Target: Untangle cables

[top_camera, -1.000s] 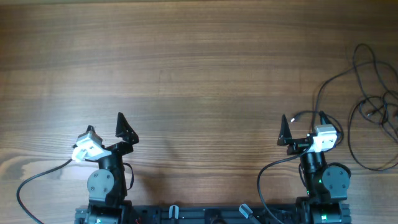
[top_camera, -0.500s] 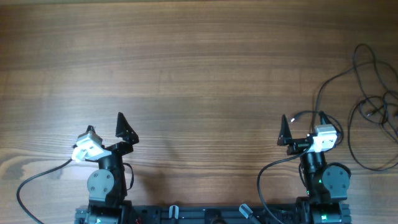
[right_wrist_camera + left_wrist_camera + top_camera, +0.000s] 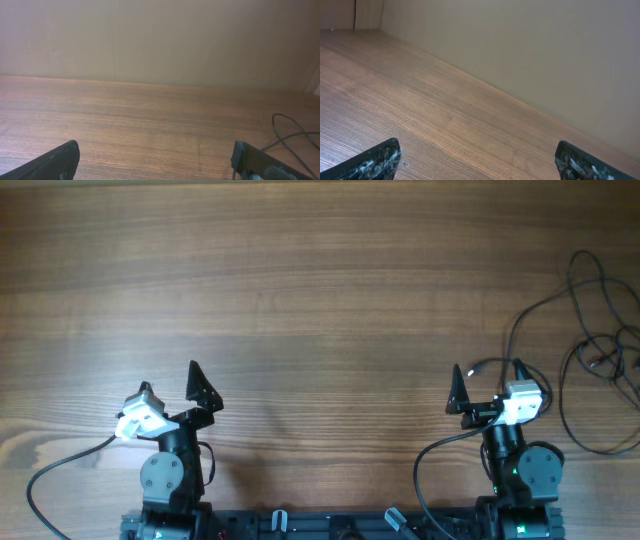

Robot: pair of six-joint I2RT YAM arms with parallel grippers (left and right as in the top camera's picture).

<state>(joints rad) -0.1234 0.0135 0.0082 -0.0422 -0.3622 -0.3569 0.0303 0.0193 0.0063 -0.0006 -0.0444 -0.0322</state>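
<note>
- Along the near edge of the tabletop (image 3: 320,300), the left arm (image 3: 168,470) and right arm (image 3: 520,465) sit at their bases, well apart.
- Left jaws: spread wide, nothing between them, only bare wood ahead in the wrist view.
- Right jaws: also spread wide and holding nothing.
- Farther out, at the right edge, the cables (image 3: 598,358) lie in loose tangled loops on the wood. One strand runs back near the right jaws, and a loop shows at the right of the right wrist view (image 3: 292,138).
</note>
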